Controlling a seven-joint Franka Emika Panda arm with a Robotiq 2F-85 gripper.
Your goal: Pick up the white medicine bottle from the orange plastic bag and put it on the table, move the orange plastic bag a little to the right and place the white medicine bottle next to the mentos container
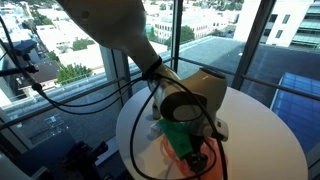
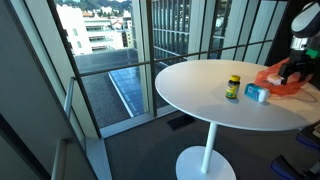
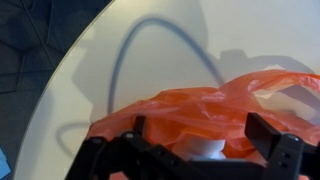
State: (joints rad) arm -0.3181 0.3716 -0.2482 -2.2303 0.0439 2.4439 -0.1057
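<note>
White medicine bottle (image 3: 205, 150) lies in orange plastic bag (image 3: 190, 105) between my wide-open, empty jaws; bare bench (image 3: 120, 40) beyond, labels unreadable.

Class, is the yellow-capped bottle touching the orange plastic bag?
Apart. An exterior view shows the yellow-capped bottle standing clear of the orange plastic bag, with a blue box between them.

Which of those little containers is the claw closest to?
The white bottle inside the orange bag, right between the fingers of the gripper; the yellow-labelled bottle and blue container stand outside the bag.
</note>
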